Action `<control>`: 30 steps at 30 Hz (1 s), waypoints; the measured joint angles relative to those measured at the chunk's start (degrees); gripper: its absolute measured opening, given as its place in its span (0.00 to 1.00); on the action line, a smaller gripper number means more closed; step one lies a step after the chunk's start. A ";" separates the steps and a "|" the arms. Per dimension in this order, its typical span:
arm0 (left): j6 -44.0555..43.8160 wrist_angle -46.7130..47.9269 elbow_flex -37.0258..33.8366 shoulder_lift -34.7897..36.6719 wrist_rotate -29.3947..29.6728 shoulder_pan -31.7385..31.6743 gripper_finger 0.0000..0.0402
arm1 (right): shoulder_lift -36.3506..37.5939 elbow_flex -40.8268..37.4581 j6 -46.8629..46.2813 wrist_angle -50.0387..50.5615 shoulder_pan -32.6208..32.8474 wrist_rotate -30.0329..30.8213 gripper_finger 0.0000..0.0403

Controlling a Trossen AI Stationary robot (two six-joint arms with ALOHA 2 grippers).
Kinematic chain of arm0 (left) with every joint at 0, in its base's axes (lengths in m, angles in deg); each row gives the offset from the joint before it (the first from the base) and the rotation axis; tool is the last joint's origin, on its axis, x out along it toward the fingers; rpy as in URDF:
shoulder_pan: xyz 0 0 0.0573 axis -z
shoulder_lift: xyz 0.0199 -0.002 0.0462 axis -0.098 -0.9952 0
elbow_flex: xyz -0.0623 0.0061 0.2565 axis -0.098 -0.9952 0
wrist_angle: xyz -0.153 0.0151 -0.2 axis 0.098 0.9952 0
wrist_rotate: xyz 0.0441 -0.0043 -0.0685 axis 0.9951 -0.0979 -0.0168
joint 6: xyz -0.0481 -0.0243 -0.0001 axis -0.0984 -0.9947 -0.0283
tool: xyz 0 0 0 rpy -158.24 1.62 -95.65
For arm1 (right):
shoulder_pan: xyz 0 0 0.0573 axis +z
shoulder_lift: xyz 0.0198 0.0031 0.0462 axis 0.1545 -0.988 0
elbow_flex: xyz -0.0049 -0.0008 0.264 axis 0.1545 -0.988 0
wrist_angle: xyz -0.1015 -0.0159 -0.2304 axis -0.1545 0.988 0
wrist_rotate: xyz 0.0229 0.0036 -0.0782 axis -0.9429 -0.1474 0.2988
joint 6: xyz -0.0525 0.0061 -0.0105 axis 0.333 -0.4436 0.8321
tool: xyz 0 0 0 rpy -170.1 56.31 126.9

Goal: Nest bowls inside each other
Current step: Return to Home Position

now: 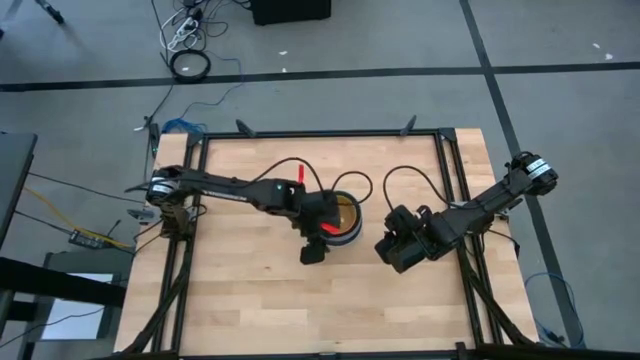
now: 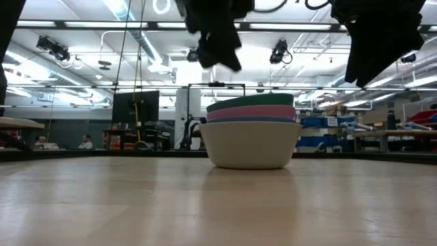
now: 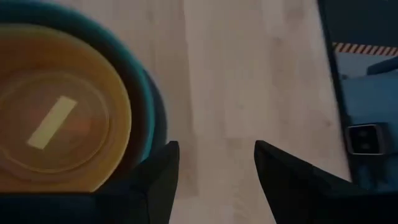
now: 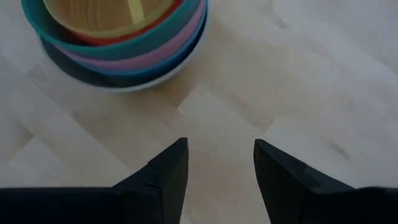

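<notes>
The nested stack of bowls [image 1: 347,210] sits near the middle of the counter [image 1: 250,300]. The left tool [image 1: 312,250] hangs just beside its rim, about half open and empty. The right tool [image 1: 398,250] hovers near on the other side, likewise partly open and empty. If the left arm withdraws low or sideways, it could clip the rim and shove or tilt the stack. From above, that arm covers part of the stack, and the order of the innermost bowls is hard to confirm.
</notes>
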 joint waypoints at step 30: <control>21.93 -20.08 11.37 26.08 14.35 -9.01 0.54 | 4.94 36.74 96.27 -56.77 -20.01 -23.94 0.42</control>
